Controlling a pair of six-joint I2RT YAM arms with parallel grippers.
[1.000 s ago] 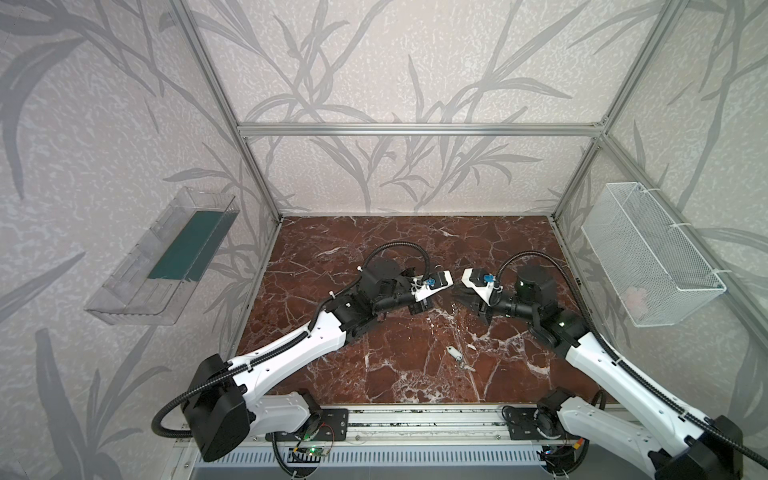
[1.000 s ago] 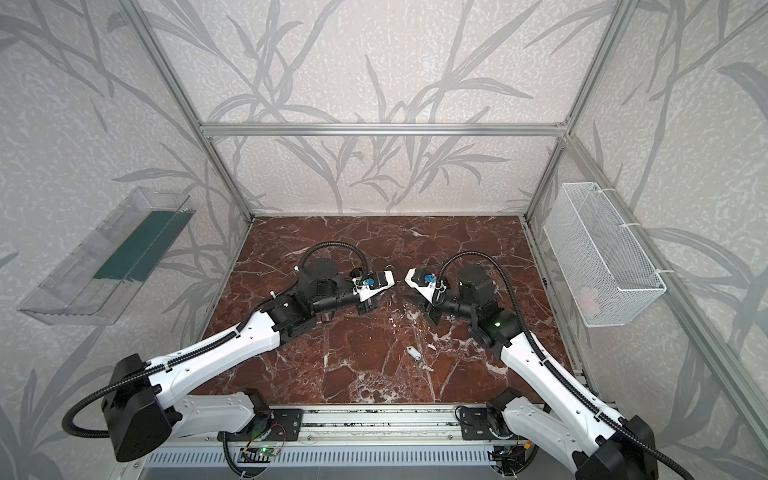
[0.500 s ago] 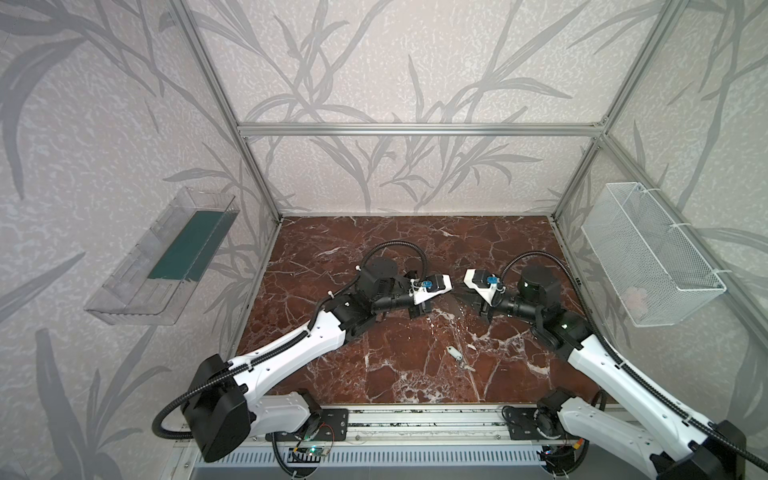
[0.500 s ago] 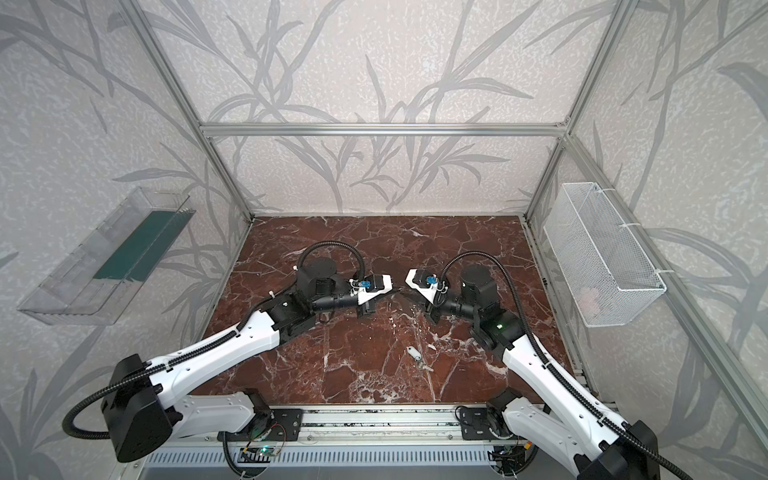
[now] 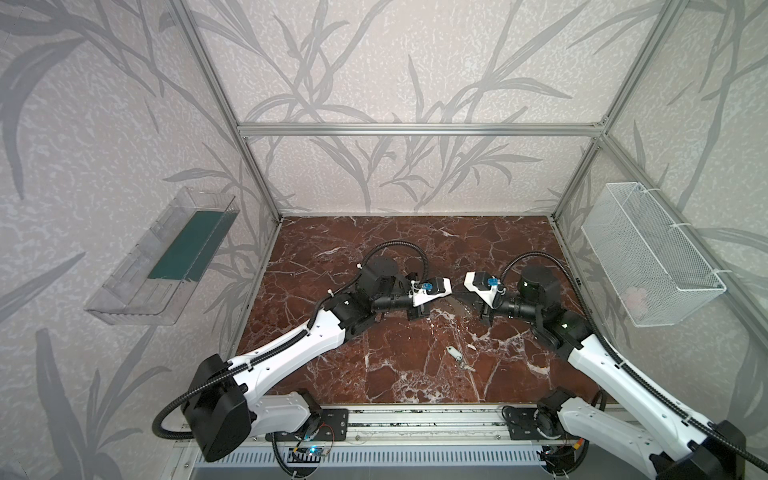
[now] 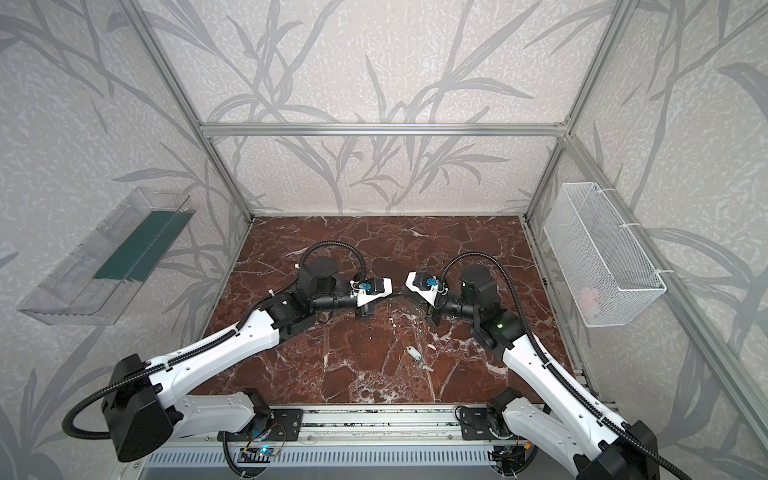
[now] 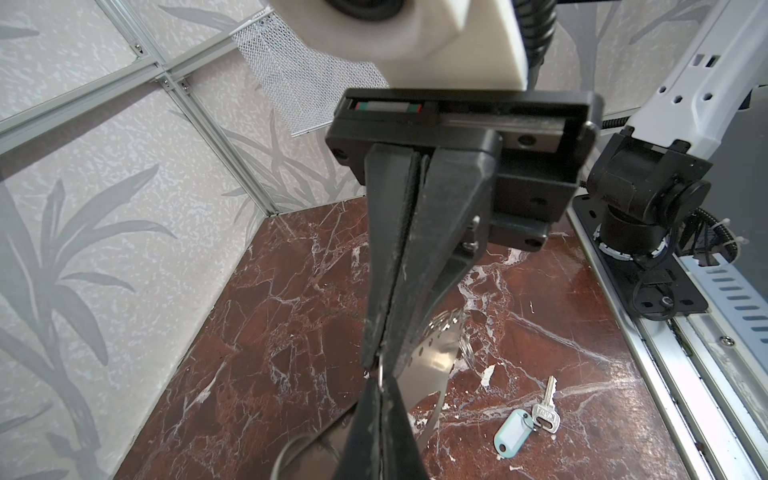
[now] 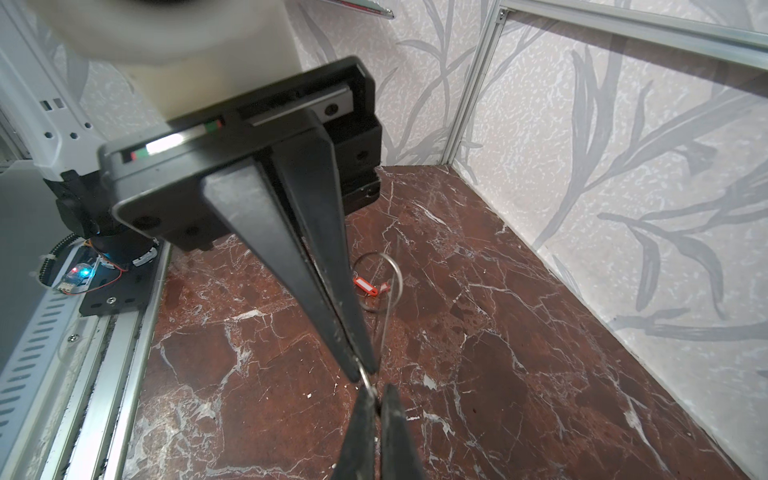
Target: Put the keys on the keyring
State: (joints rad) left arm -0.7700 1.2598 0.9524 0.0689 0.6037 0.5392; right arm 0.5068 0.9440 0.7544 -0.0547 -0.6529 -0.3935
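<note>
Half the keyring (image 7: 436, 365) hidden behind the right hand (image 7: 380, 365)

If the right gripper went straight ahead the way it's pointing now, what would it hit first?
The left gripper. The right gripper meets it almost tip to tip, and both are shut on a thin metal ring between them, so there is hardly any free way ahead.

Tabletop (image 7: 257, 332): dark red-brown marble-pattern slab, glossy, smooth. Thin silver wire ring (image 8: 369, 381), clamped between the left gripper (image 7: 379, 384) and right gripper (image 8: 377, 395) tips: bright metal. Flat grey metal plate (image 7: 432, 365) behind those tips: mirror-polished. Small silver metal key (image 7: 546, 409) with pale oblong plastic tag (image 7: 513, 432) nearby: smooth. Gripper fingers (image 7: 440, 232): matt black.
</note>
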